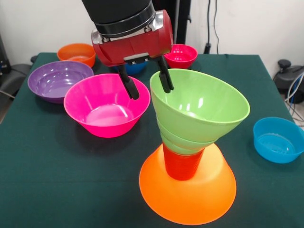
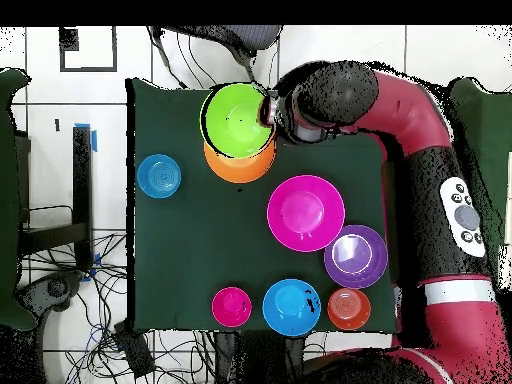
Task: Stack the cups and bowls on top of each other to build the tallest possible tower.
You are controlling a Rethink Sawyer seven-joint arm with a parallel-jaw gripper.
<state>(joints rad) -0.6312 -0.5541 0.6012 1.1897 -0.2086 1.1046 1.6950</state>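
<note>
The tower stands at the front. Its base is the large orange bowl [image 1: 190, 194], rim down, also seen in the overhead view [image 2: 240, 168]. On it stands the orange-red cup [image 1: 183, 165], then a small green bowl [image 1: 178, 141], then a large green bowl [image 1: 204, 102] [image 2: 238, 120], open side up and tilted. My gripper [image 1: 151, 92] [image 2: 268, 112] is open and straddles the large green bowl's near-left rim. One finger [image 1: 166, 78] is inside the bowl and the other [image 1: 129, 84] is outside, apart from the wall.
A large pink bowl [image 1: 107, 107] [image 2: 305, 212] sits just left of the tower. Behind are a purple bowl [image 1: 59, 80], an orange bowl [image 1: 77, 52], a blue bowl [image 1: 134, 67] and a small red bowl [image 1: 180, 54]. A blue bowl [image 1: 278, 138] [image 2: 159, 175] sits at the right.
</note>
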